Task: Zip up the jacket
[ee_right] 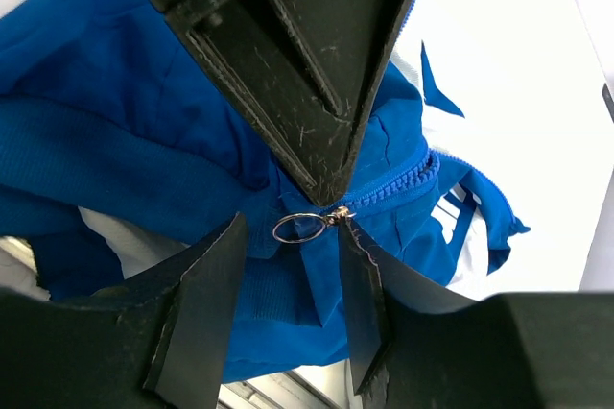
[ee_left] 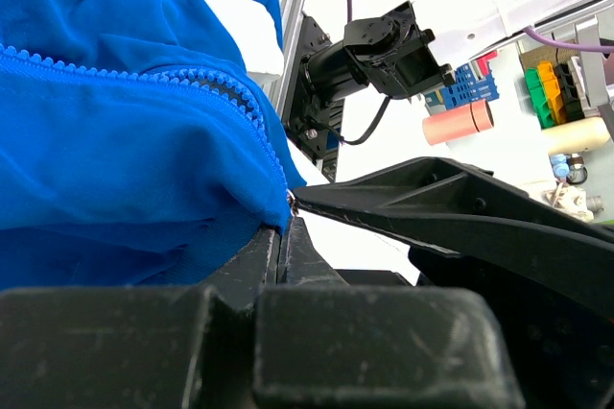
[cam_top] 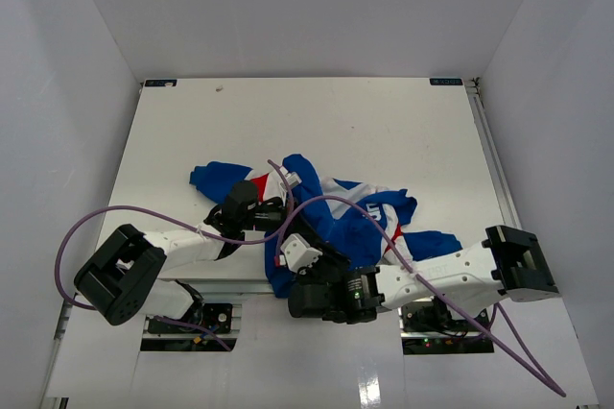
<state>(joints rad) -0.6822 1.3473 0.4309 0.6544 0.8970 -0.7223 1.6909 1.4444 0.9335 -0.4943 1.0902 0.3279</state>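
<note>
The blue jacket (cam_top: 345,217) with white and red panels lies crumpled in the middle of the table. My left gripper (cam_top: 278,209) is shut on its hem right at the bottom end of the blue zipper (ee_left: 144,78); in the left wrist view the shut fingertips (ee_left: 284,232) pinch the fabric corner. My right gripper (ee_right: 291,225) is open, and its two fingers straddle the metal ring pull (ee_right: 295,228) of the zipper slider without touching it. The left gripper's shut fingers (ee_right: 307,73) come down from above in the right wrist view. The right gripper shows in the top view (cam_top: 290,234).
The white table (cam_top: 317,121) stands inside white enclosure walls. Purple cables (cam_top: 96,222) loop over both arms. The jacket's near edge hangs close to the table's front rail (cam_top: 240,284). Beyond the table, a pink roll (ee_left: 459,121) and coloured parts show.
</note>
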